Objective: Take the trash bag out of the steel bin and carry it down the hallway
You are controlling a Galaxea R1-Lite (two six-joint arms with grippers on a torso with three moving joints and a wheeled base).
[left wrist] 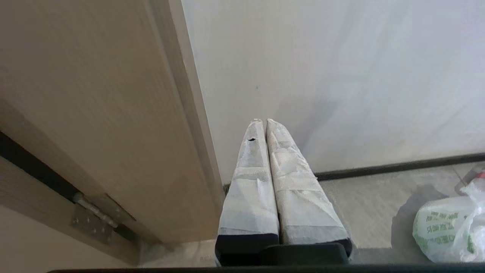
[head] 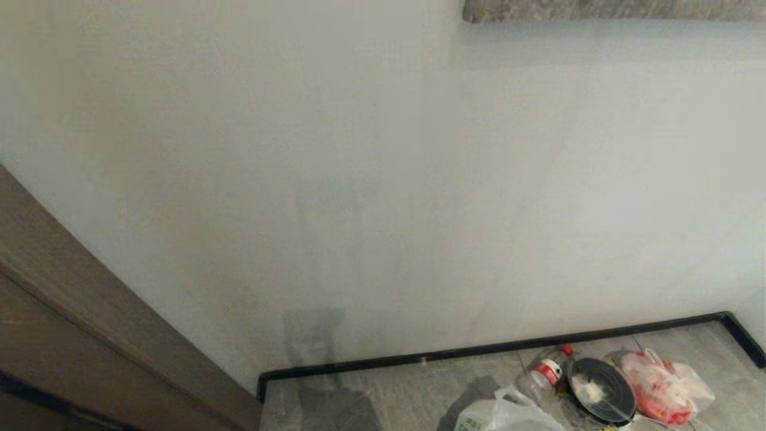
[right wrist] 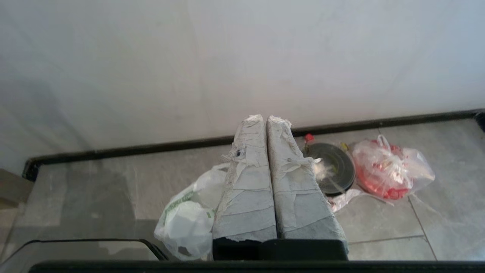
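Both end effectors, left (left wrist: 266,121) and right (right wrist: 267,117), are pressed together and empty. The trash bag (right wrist: 189,216) slumps on the floor beside the steel bin (right wrist: 333,167), against the wall. A grab from here risks snagging the pinkish-red bag (right wrist: 390,172) or tipping the bin.

Grey tiled floor (head: 407,395) bearing trash bag (head: 502,416), steel bin (head: 601,389), pinkish-red bag (head: 664,389), bottle (head: 544,372)

White wall (head: 383,179) fills most of head view; black baseboard (head: 479,350) along its foot, lower centre-right. Brown door frame (head: 90,335) lower left. Clear plastic bottle (head: 543,374), red cap & label, lying lower right. Pinkish-red plastic bag (head: 664,389) far lower right.
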